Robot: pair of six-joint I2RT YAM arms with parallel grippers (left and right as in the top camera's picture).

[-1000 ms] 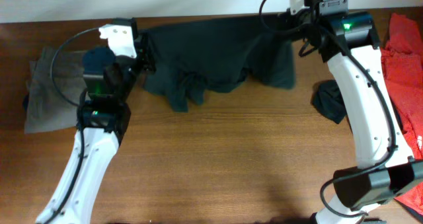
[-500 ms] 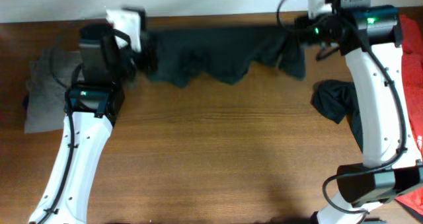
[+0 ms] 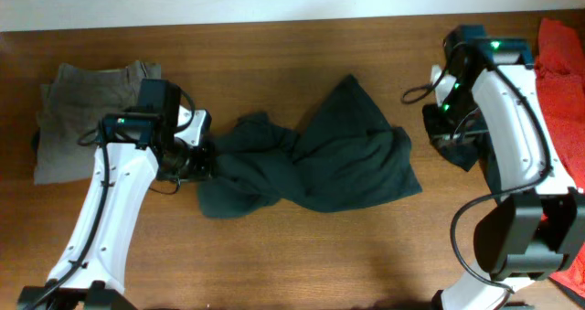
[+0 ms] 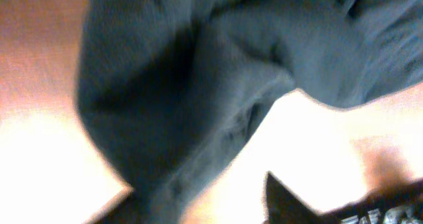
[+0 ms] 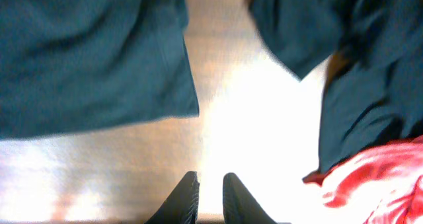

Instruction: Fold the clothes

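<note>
Left gripper (image 3: 203,159) is being held at the left edge of the large dark garment (image 3: 338,164), grip impossible to tell; right gripper (image 5: 209,178), barely parted and empty, is being held beside a small dark garment (image 3: 454,147). The large garment is being shown crumpled mid-table (image 3: 302,264), seemingly unfolded. A red garment (image 3: 559,63) is also being kept waiting; only the grey clothes (image 3: 87,118) look folded.

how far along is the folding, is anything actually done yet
Done: only the grey garment at the far left looks folded. In hand: the large dark top lies rumpled mid-table, the left gripper at its left edge; the right gripper holds nothing, fingers barely apart. Left: flattening and folding that top, then the small dark piece and the red garment at the right.
</note>
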